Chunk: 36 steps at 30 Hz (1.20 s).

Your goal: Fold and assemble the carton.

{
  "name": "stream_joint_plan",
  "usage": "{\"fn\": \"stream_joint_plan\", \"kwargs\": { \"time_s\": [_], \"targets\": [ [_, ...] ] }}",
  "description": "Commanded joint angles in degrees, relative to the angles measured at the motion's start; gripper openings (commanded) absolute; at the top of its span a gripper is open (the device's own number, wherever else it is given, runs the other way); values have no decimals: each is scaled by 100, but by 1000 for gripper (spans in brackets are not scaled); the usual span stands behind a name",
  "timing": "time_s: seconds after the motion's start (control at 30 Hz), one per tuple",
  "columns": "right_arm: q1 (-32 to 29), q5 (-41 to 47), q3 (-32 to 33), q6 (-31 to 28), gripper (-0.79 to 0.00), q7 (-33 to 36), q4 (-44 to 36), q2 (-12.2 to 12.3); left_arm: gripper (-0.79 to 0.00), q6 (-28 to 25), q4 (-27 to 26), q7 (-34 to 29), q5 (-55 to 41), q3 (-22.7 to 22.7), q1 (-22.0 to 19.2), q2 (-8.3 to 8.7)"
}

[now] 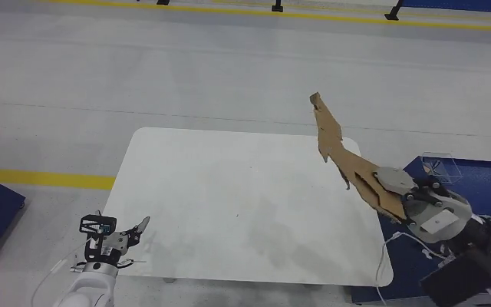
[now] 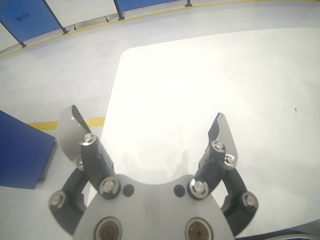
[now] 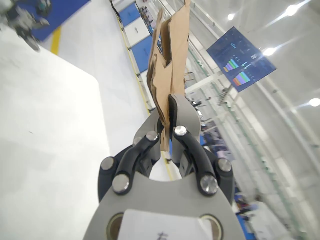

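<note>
Flat brown corrugated carton (image 1: 332,134), jagged-edged, is hanging tilted above the smooth white table's (image 1: 230,199) right edge, right gripper (image 3: 166,107) clamping its lower end, left gripper (image 2: 147,112) hovering fingers-apart at the near-left corner; grey floor (image 1: 192,69), yellow lines (image 1: 54,179) around.

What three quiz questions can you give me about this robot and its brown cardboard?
1. True or false: the left gripper is open and holds nothing.
2. What grips the brown cardboard carton? A) the left gripper B) the right gripper C) both grippers
3. Fill the gap: the carton does not lie on the white rounded table; it is held up in the ___.

Key: 1 true; 2 B; 3 air.
</note>
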Motion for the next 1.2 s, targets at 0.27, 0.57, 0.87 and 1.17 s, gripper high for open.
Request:
{"fn": "stream_joint_plan", "kwargs": {
  "time_s": [0.27, 0.57, 0.87, 1.17],
  "targets": [
    [-350, 8169, -1322, -259, -785, 4585, 562, 658, 0, 0, 0, 0, 0, 0, 0, 0],
    [707, 12036, -3518, 1447, -785, 7698, 1955, 896, 0, 0, 0, 0, 0, 0, 0, 0],
    [1005, 12132, -3839, 1548, -785, 8026, 2249, 861, 0, 0, 0, 0, 0, 0, 0, 0],
    [1001, 13999, -3835, 2224, -785, 8157, 1986, 823, 0, 0, 0, 0, 0, 0, 0, 0]
  ]
}}
